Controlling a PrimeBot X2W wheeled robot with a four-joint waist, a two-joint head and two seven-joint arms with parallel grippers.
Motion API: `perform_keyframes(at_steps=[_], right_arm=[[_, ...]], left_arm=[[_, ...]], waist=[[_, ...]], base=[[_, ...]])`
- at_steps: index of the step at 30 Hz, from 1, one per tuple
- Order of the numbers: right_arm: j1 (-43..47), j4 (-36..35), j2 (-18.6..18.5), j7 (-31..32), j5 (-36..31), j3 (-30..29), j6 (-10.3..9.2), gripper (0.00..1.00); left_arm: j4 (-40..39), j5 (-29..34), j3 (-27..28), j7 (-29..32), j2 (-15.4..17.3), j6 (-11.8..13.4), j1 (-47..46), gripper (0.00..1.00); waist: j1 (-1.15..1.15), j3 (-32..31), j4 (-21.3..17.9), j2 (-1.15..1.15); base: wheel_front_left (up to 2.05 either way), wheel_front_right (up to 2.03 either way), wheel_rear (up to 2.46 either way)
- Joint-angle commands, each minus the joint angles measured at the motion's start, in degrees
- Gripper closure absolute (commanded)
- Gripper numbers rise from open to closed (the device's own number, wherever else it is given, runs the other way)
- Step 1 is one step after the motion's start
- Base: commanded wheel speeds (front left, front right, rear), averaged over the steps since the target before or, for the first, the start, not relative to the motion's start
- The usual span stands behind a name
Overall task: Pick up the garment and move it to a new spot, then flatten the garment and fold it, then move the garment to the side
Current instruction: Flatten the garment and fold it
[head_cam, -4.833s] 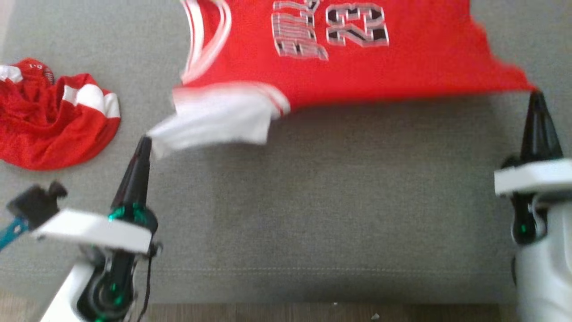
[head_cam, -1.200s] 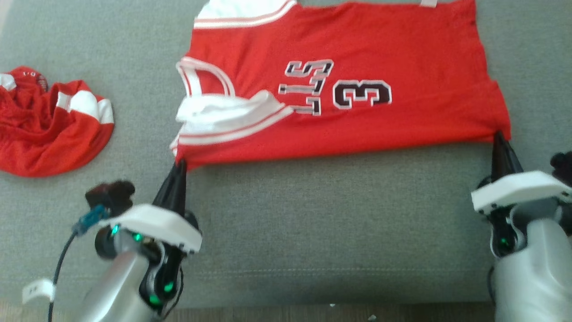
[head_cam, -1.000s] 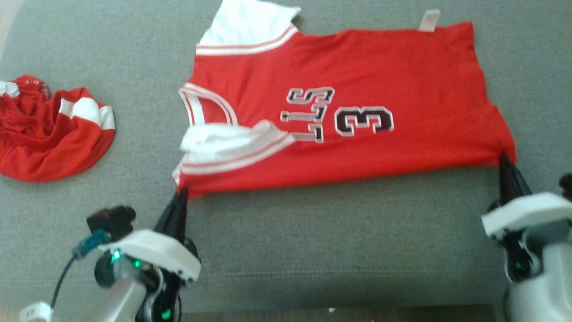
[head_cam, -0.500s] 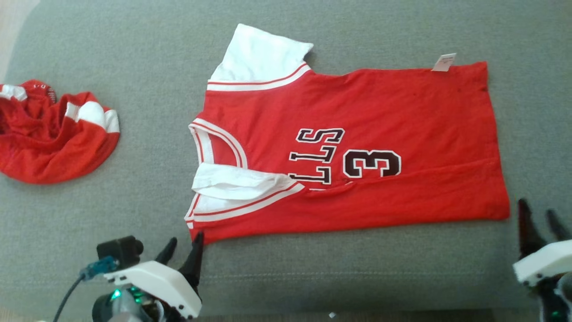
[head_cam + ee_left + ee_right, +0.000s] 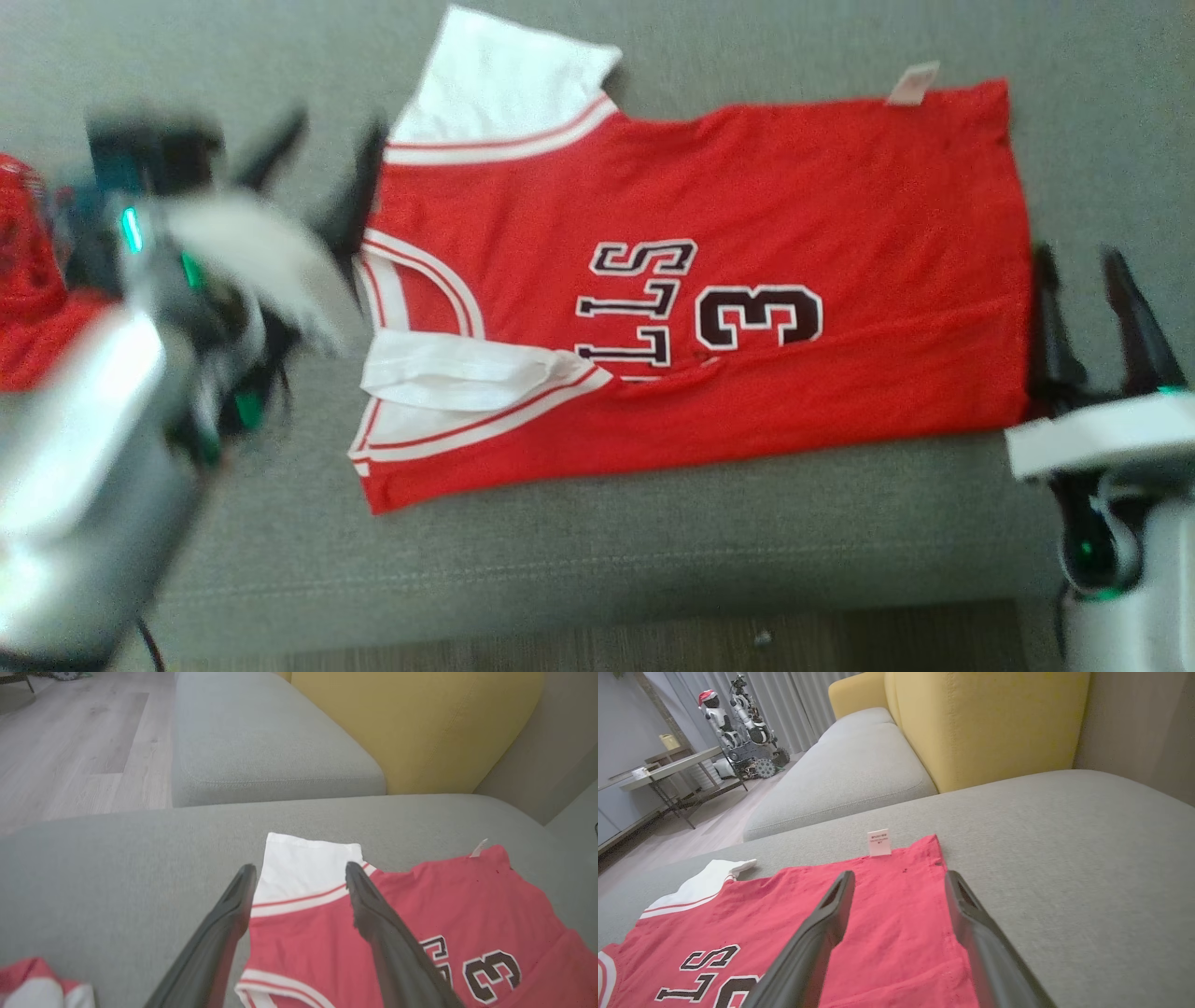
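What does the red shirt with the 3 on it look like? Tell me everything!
The red shirt is soft cloth with white sleeves, striped trim, black letters and a 3, plus a white tag at its hem. It lies spread on the grey couch cushion, neck toward the robot's left. The far sleeve lies flat; the near sleeve is folded onto the front. The left claw and right claw stand open at its ends, not gripping it.

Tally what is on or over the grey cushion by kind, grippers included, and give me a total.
Garments: 2, the spread red jersey and the crumpled red-and-white garment.
Grippers: 2, the left gripper and the right gripper, both open.
Total: 4.
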Motion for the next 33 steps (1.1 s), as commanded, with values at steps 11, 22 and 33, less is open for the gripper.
perform_keyframes(at_steps=[11, 22, 33], right_arm=[[-8.6, -1.1, -2.2, -3.0, 1.0, 8.0, 0.35, 0.0], [-12.1, 0.6, -1.9, -5.4, 2.6, 11.2, 0.35, 0.0], [-13.6, 1.8, -1.5, -7.1, 3.4, 12.4, 0.35, 0.0]], left_arm=[[23.1, 2.7, -3.7, 15.7, 0.9, -13.0, -32.1, 0.0], [36.6, 5.7, -6.7, 19.9, 1.2, -16.5, -44.0, 0.0], [43.9, 6.3, -8.0, 21.6, 1.6, -17.1, -47.4, 0.0]], waist=[[0.0, 14.1, -5.7, 0.0], [0.0, 19.4, -10.0, 0.0], [0.0, 20.9, -12.1, 0.0]], base=[[0.0, 0.0, 0.0], [0.0, 0.0, 0.0], [0.0, 0.0, 0.0]])
